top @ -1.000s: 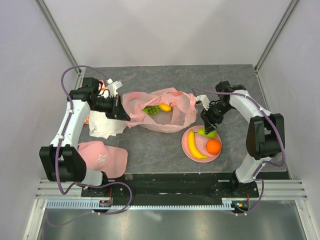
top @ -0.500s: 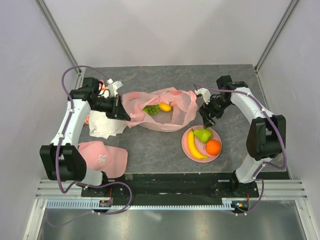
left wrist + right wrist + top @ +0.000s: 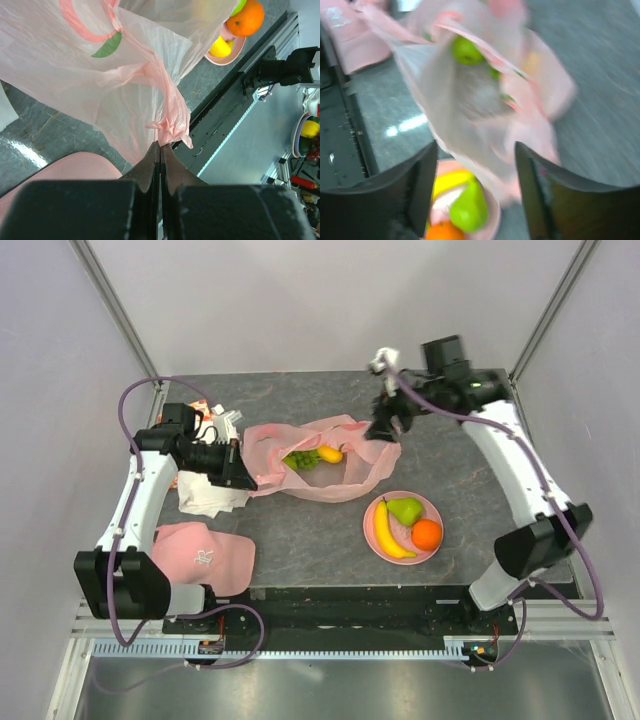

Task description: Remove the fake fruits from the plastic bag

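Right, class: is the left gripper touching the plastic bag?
Touching. The left wrist view shows the left gripper shut on a bunched corner of the plastic bag.

From overhead at the near edge, we look down on the whole table (image 3: 300,400). Our left wrist camera presses close to the bag (image 3: 75,75), plate (image 3: 234,51) at upper right; our blurred right wrist view, looking down, shares both.

plastic bag (image 3: 330,465): was translucent pale pink, with pink ring and green leaf print
plate (image 3: 420,552): was pink
banana (image 3: 386,532): was yellow
pear (image 3: 406,510): was green
table (image 3: 300,530): was dark grey, veined
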Controlling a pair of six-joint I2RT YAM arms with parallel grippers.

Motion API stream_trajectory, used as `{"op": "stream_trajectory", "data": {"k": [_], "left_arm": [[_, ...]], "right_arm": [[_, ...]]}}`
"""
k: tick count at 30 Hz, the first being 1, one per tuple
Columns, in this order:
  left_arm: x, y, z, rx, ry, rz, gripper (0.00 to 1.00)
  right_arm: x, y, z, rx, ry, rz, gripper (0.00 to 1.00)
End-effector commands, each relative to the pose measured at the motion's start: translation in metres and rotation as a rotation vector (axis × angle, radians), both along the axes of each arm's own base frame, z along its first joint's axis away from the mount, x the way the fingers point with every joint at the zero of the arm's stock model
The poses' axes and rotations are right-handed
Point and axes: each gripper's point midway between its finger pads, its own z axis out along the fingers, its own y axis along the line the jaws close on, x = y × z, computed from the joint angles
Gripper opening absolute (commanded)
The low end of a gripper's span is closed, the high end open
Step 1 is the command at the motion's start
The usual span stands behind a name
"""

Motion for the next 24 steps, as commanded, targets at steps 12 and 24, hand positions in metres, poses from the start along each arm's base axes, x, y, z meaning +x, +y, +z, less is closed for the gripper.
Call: {"op": "stream_trajectory", "data": {"k": [12,24], "left_arm": [[-0.017,0.0,0.013,0.004,-0.051,-0.038,0.02],[-0.007,0.022,-0.01,0.152,-0.063,0.062,0.02]], "right_arm": [[-0.087,0.123,-0.174,-0.297,0.113,0.201,0.43],[-0.02,0.134,-0.165,-0.312,0.022,0.014,0.54]]}}
